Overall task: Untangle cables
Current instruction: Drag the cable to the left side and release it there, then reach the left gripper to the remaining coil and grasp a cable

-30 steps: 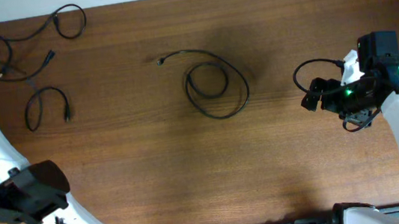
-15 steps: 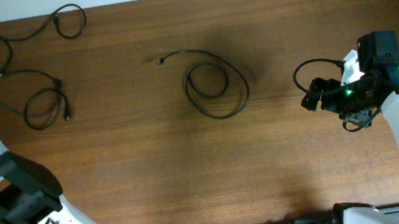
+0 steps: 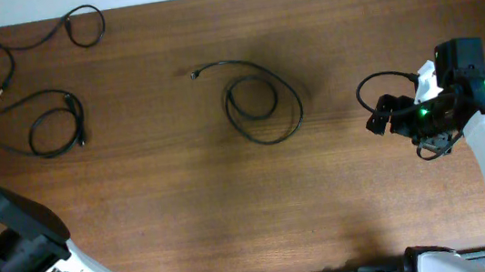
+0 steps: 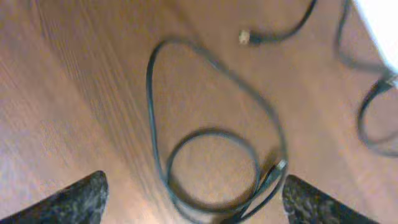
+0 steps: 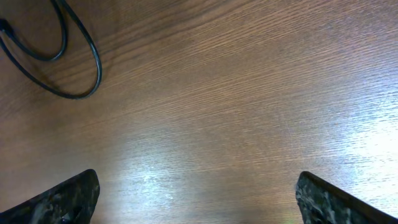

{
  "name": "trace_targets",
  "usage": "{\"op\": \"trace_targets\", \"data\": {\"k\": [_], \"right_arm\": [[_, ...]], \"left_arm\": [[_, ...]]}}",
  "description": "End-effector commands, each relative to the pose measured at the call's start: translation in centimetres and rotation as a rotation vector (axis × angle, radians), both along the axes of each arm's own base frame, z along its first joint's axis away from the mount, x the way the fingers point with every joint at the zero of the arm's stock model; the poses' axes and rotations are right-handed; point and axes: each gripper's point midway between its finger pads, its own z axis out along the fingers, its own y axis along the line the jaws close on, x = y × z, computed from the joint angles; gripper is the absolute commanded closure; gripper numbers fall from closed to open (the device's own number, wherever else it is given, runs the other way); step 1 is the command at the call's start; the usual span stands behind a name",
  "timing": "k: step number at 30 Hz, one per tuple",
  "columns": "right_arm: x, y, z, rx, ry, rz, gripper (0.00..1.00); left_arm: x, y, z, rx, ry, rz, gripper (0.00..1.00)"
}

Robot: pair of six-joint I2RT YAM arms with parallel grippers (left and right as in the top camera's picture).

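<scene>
Left gripper (image 4: 196,198): fingers spread wide, nothing held, hovering over the looped cable (image 4: 211,131) at the left end of the table (image 3: 159,209). The second cable (image 3: 103,24) is strung along the far left corner, near that loop. Third cable (image 3: 228,103) sits coiled mid-table with its plug end trailing left, well apart from both grippers. The right gripper (image 5: 199,199) is also spread and empty, over the table's right end.
</scene>
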Motion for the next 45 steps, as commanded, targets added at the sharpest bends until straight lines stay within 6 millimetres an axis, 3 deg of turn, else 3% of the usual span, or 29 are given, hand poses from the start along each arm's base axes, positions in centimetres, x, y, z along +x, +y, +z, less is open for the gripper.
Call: {"op": "trace_targets", "data": {"k": [1,5,12,16,20,24,27,29,30,33,34,35,40,42,45], "right_arm": [[-0.1,-0.3,-0.2,-0.010,0.008,-0.011,0.02],[-0.1,-0.3,-0.2,-0.010,0.008,-0.011,0.02],[-0.1,-0.3,-0.2,-0.010,0.008,-0.011,0.02],[-0.1,-0.3,-0.2,-0.010,0.008,-0.011,0.02],[-0.1,-0.3,-0.2,-0.010,0.008,-0.011,0.02],[-0.1,-0.3,-0.2,-0.010,0.008,-0.011,0.02],[-0.1,-0.3,-0.2,-0.010,0.008,-0.011,0.02],[-0.1,-0.3,-0.2,-0.010,0.008,-0.011,0.01],[-0.1,-0.3,-0.2,-0.010,0.008,-0.011,0.02],[-0.1,-0.3,-0.2,-0.010,0.008,-0.011,0.02],[-0.1,-0.3,-0.2,-0.010,0.008,-0.011,0.02],[-0.1,-0.3,-0.2,-0.010,0.008,-0.011,0.02],[-0.1,-0.3,-0.2,-0.010,0.008,-0.011,0.01],[-0.1,-0.3,-0.2,-0.010,0.008,-0.011,0.02],[-0.1,-0.3,-0.2,-0.010,0.008,-0.011,0.02]], "left_arm": [[-1.9,-2.0,-4.5,-0.079,0.109,-0.066,0.09],[-3.0,-3.8,-9.9,-0.128,0.157,-0.168,0.10],[-4.7,-5.1,-15.6,-0.146,0.183,-0.193,0.13],[-4.6,-4.8,-16.9,-0.113,0.159,-0.187,0.13],[-4.2,-3.2,-16.7,-0.030,0.148,-0.161,0.16],[-4.7,-2.9,-17.0,-0.012,0.170,-0.148,0.30],[-5.8,-2.2,-17.7,0.028,0.217,-0.121,0.48],[-6.6,-2.0,-18.2,0.049,0.251,-0.104,0.50],[-6.8,-1.9,-18.3,0.054,0.257,-0.102,0.57],[-6.4,-1.5,-18.2,0.071,0.242,-0.097,0.74],[-6.1,-1.3,-18.0,0.081,0.228,-0.096,0.83],[-5.8,-1.1,-17.8,0.092,0.214,-0.094,1.00],[-3.3,0.9,-14.5,0.154,0.128,-0.076,1.00],[-2.2,2.4,-11.2,0.192,0.055,-0.035,1.00],[-2.6,3.9,-8.3,0.171,-0.054,0.116,1.00]]}}
